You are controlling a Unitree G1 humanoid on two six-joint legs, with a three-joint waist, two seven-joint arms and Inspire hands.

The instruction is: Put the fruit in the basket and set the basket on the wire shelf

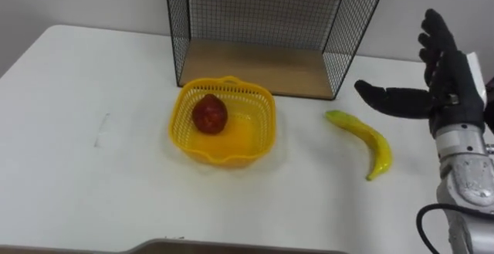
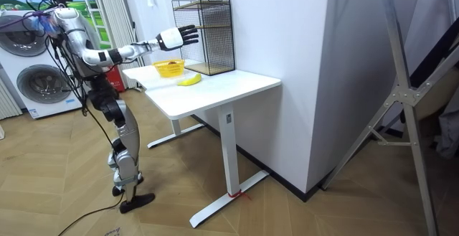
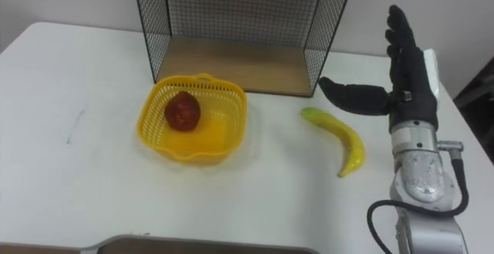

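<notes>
Curved yellow banana lies centre-right, long axis slanting down-right, just left of the black right hand, fingers spread, empty

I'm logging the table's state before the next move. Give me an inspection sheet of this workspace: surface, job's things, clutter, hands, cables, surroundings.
surface: white table, with a faint mark towards its left side.
job's things: yellow basket with a red apple inside; banana lying on the table to the basket's right, apart from it; wire shelf standing behind the basket, nothing on its lower board.
clutter: nothing seen.
hands: right hand open, above the table to the right of the banana, touching nothing.
cables: black cable looping from the right arm, others hanging along the robot's body.
surroundings: washing machine behind the robot, wooden floor, metal stand at the room view's right.
</notes>
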